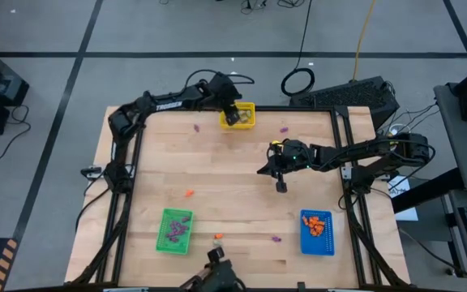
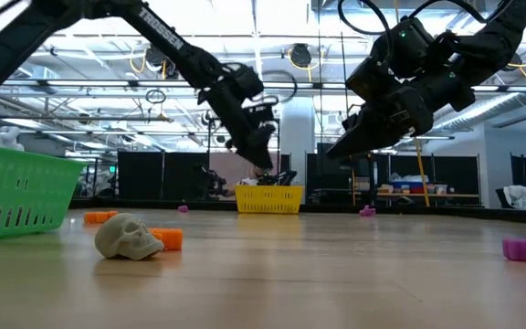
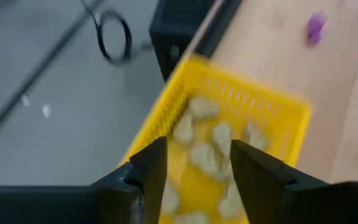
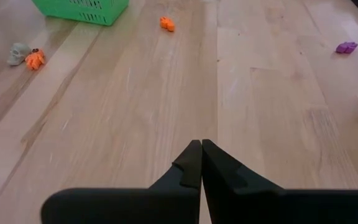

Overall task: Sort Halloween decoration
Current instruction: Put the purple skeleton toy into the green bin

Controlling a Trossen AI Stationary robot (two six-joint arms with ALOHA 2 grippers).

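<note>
The Halloween decoration is split between bins and table. My left gripper (image 3: 199, 146) hangs open above the yellow bin (image 1: 238, 116) at the table's far edge, and nothing is between its fingers. Pale skulls (image 3: 204, 155) lie in that bin. My right gripper (image 4: 201, 144) hovers shut over the middle right of the table (image 1: 280, 186). Loose on the wood lie a skull (image 2: 128, 237) beside an orange trinket (image 2: 167, 238), another orange one (image 1: 189, 193), and purple ones (image 1: 276, 239) (image 1: 283, 128) (image 1: 197, 126).
The green bin (image 1: 175, 230), holding purple trinkets, stands near the front left. The blue bin (image 1: 317, 232), holding orange ones, stands near the front right. Black frame rails run along the table's left and right sides. Bare wood lies between the bins.
</note>
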